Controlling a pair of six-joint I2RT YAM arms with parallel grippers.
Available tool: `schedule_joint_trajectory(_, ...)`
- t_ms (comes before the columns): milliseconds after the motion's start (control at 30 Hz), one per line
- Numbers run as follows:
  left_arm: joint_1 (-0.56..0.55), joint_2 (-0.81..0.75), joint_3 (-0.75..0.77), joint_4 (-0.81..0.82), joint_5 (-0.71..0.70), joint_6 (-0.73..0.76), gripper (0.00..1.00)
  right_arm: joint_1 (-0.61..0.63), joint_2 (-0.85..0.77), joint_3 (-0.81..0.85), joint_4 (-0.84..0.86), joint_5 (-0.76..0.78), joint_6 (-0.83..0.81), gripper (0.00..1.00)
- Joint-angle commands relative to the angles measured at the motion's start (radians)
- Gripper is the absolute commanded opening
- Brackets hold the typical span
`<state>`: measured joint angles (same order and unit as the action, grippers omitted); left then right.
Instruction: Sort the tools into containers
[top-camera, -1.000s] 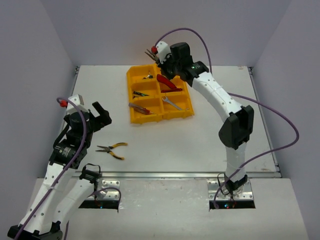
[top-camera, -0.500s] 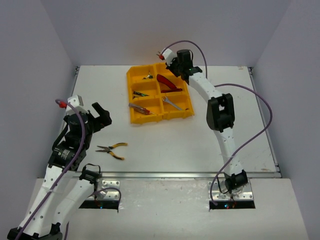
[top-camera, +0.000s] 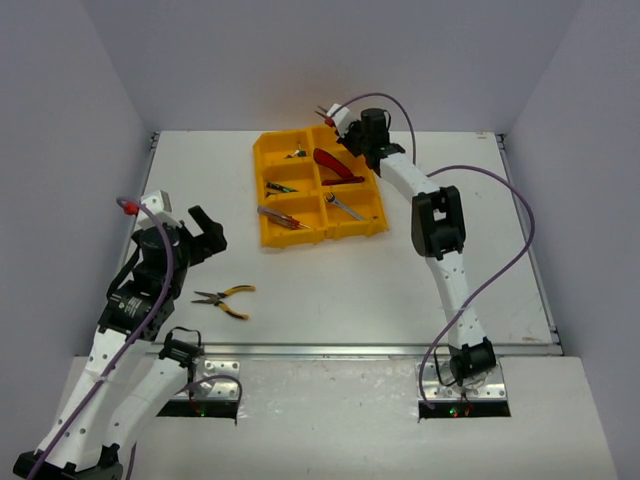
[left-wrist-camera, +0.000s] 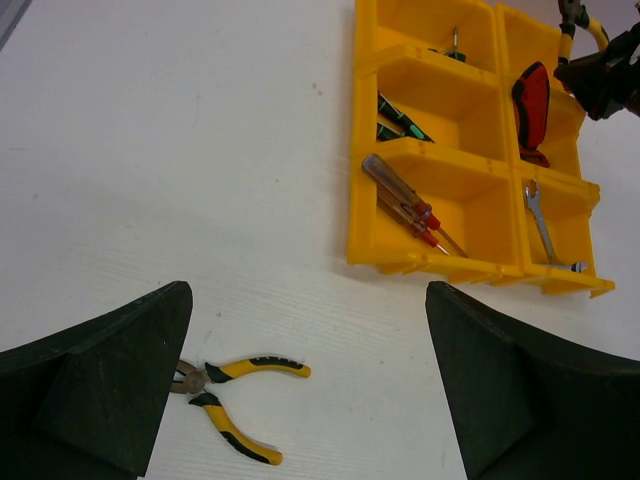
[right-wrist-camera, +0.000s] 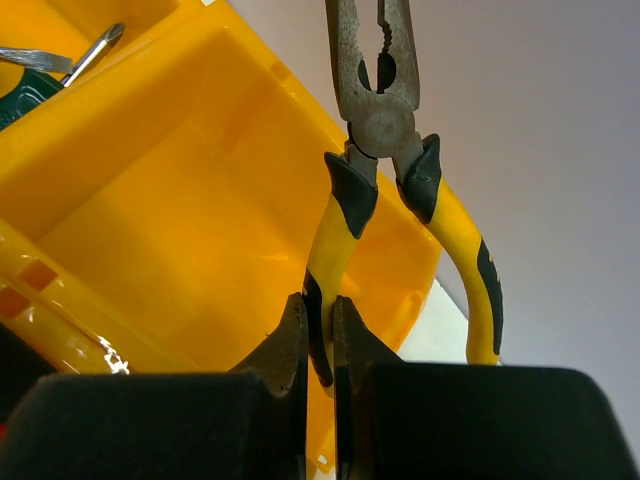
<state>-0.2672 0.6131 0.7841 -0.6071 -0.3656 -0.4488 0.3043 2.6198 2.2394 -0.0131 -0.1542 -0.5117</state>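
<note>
While the right hand is clenched on one handle of the yellow-black pliers, their long axis points to 12 o'clock in the wrist view, nose away from the hand. They hang over the tray's far right compartment, whose bare floor spreads toward 9 o'clock, so lowering there looks next. The left hand hangs released, with the loose pliers on the table at its 7 o'clock
</note>
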Motion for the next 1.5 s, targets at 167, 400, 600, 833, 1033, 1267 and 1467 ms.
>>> schedule_joint_trajectory(167,-0.019,-0.032,-0.003,0.048,0.000,0.011,1.00,0.029,-0.091,-0.066,0.129,-0.029,-0.020,0.22)
schedule_joint_trajectory(400,-0.026,-0.046,-0.003,0.046,-0.007,0.010,1.00,0.054,-0.112,-0.089,0.120,-0.001,-0.049,0.36)
schedule_joint_trajectory(600,-0.027,-0.050,-0.003,0.046,-0.011,0.009,1.00,0.063,-0.158,-0.135,0.129,0.000,-0.016,0.45)
schedule_joint_trajectory(833,-0.027,-0.036,0.000,0.033,-0.047,-0.008,1.00,0.094,-0.368,-0.222,0.148,0.118,0.137,0.65)
schedule_joint_trajectory(1033,-0.026,-0.015,0.025,-0.032,-0.196,-0.082,1.00,0.250,-0.578,-0.319,-0.024,0.283,0.261,0.99)
schedule_joint_trajectory(1267,-0.018,-0.142,0.034,-0.081,-0.338,-0.141,1.00,0.537,-0.849,-0.697,-0.217,0.152,0.522,0.99)
schedule_joint_trajectory(1467,-0.017,-0.278,0.026,-0.068,-0.361,-0.141,1.00,0.756,-0.810,-0.822,-0.281,0.113,0.501,0.98)
